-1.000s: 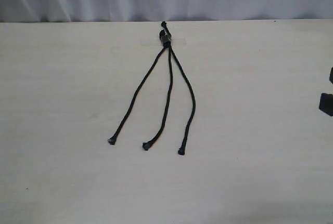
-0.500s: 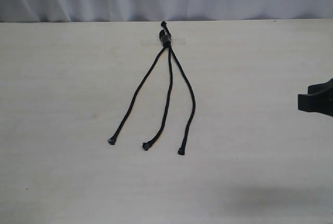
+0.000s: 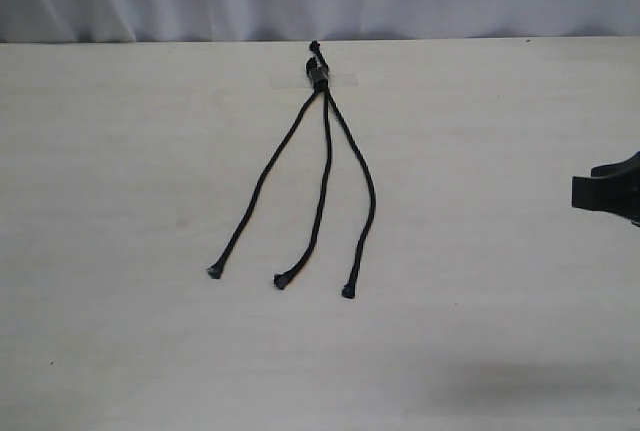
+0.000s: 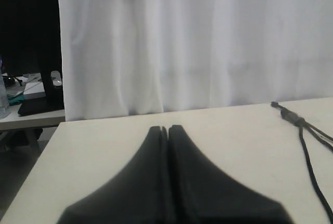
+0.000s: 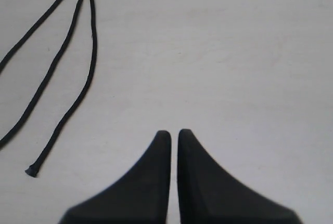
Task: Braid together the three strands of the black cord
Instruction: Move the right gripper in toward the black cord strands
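Black wedge fingers of the left gripper are pressed tip to tip, gripping nothing, above the pale wooden table; this gripper shows only in its own wrist view. The right gripper is all but closed, with a thin slit between its fingers, and is likewise empty. The exterior view shows it at the table's right edge, well apart from the cord.

One black cord lies flat near the middle of the table. Its bound head, at the far edge, is held down by one strip of clear tape. From the head, the three strands fan out toward the near side, unbraided and apart, and end in three knobby tips.

The exterior view alone shows all three tips. The right wrist view shows one tip and parts of three strands. The left wrist view shows the head below the white curtain, with a pale side bench beyond the table
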`<state>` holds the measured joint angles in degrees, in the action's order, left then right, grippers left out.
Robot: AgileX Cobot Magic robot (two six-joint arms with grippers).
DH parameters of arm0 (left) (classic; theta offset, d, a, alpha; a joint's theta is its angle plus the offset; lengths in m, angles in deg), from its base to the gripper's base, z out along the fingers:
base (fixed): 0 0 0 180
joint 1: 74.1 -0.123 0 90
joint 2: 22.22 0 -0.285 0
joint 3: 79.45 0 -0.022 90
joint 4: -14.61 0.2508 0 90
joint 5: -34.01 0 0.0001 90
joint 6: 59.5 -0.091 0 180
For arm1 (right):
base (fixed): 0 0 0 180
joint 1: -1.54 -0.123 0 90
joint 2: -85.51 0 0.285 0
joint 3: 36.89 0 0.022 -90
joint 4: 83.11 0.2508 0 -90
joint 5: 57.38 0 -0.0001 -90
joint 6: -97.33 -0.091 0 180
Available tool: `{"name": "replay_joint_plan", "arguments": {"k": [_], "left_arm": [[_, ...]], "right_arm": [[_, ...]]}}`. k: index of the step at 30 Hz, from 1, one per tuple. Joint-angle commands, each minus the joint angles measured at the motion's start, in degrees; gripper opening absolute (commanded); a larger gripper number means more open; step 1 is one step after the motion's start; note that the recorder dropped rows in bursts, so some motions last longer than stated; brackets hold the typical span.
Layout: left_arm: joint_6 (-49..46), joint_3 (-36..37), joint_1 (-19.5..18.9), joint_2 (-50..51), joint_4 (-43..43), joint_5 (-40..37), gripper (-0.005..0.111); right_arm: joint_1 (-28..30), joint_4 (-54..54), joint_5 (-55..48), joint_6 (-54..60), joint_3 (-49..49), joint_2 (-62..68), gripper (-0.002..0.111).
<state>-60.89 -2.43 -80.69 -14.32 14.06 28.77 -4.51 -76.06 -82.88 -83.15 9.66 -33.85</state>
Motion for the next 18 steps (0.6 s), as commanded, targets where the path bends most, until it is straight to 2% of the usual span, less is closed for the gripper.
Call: {"name": "replay_joint_plan", "arguments": {"k": [1,10,18], "left_arm": [[0.13,0.19,-0.12,-0.1,-0.33,1.82,0.0],[0.13,0.19,-0.12,-0.1,-0.16,7.77,0.0],[0.13,0.19,-0.12,-0.1,-0.16,7.4,0.0]], "right_arm": [[-0.09,0.28,-0.02,-0.27,-0.31,0.11,0.004],[-0.09,0.28,-0.02,-0.27,-0.31,0.11,0.004],[-0.09,0.28,-0.02,-0.27,-0.31,0.11,0.004]]}}
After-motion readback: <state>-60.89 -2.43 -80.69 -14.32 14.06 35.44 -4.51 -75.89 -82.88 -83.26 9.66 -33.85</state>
